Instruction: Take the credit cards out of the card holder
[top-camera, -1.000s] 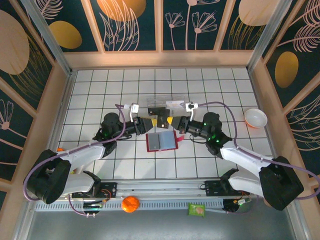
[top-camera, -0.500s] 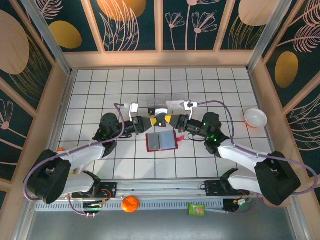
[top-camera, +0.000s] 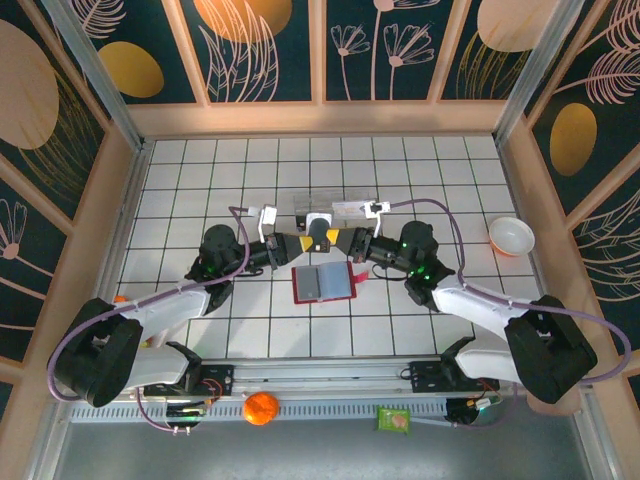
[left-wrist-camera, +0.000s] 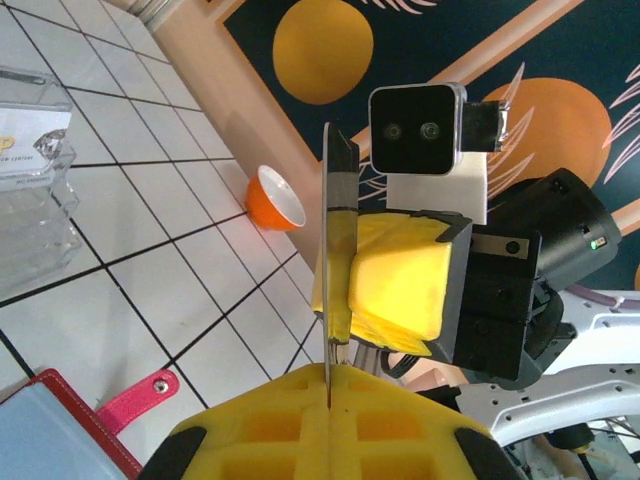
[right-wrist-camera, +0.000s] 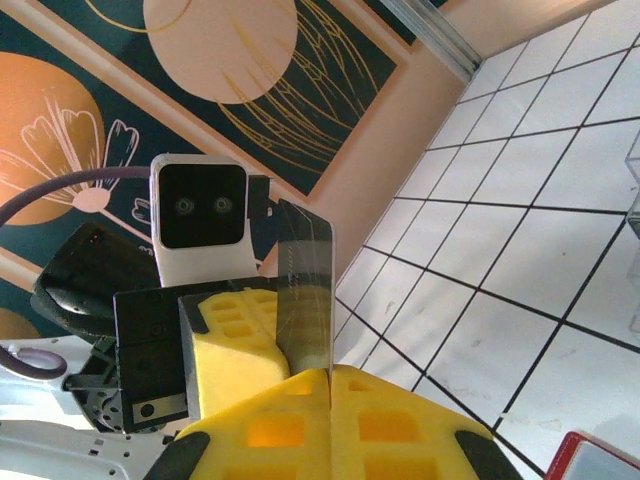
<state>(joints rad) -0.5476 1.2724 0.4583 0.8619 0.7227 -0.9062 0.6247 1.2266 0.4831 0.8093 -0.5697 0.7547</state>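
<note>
**Both jaws clamped on one credit card above the open card holder**

In the overhead view the left jaws and right jaws meet at the middle of the frame. They are just above the card holder (top-camera: 323, 283), which lies open and flat on the white-tiled bench (top-camera: 200, 180), showing its red rim and grey and light blue inside. Between them stands a dark credit card (top-camera: 319, 224), lifted clear of the holder.

The left wrist view shows the card edge-on and upright. Its lower edge is pinched in the seam of the left jaws' closed yellow pads (left-wrist-camera: 260, 430), and the right jaws' pads (left-wrist-camera: 395, 290) are closed on its middle. In the right wrist view the right jaws are shut on the card's lower edge, with the left jaws' pad (right-wrist-camera: 235, 345) against its left side.

The holder's snap tab (left-wrist-camera: 135, 398) shows at the lower left of the left wrist view. A clear plastic tray (top-camera: 340, 208) sits just above the card in the overhead frame.
</note>
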